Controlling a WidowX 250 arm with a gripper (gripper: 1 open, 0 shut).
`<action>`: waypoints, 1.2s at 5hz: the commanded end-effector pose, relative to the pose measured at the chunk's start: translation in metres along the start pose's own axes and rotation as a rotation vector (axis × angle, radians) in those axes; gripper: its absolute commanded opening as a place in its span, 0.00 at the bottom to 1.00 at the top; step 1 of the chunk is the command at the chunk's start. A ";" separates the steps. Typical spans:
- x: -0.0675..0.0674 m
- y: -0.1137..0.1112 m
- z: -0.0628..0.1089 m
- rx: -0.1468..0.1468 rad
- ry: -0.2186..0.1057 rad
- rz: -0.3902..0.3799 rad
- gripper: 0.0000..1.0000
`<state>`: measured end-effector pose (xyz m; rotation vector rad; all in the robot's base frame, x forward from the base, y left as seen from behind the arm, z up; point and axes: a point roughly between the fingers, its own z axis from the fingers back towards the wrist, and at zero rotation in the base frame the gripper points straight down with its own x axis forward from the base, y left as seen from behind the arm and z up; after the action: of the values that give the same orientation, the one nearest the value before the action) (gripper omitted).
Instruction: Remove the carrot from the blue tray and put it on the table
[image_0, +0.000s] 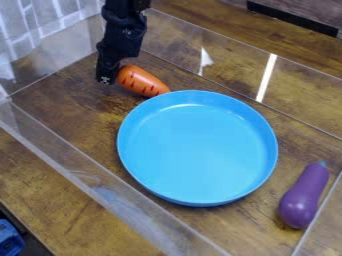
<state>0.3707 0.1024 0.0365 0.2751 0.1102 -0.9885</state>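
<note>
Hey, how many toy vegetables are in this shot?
2. The carrot is in the gripper, just past the upper-left rim of the blue tray; the purple eggplant lies on the table off its lower-right rim. None looks hidden.
</note>
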 end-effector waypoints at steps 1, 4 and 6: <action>-0.012 0.018 0.026 0.081 -0.040 0.053 1.00; -0.013 0.020 0.026 0.104 -0.069 0.068 0.00; -0.013 0.022 0.023 0.116 -0.086 0.074 1.00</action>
<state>0.3783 0.1073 0.0336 0.2889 0.0299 -0.9692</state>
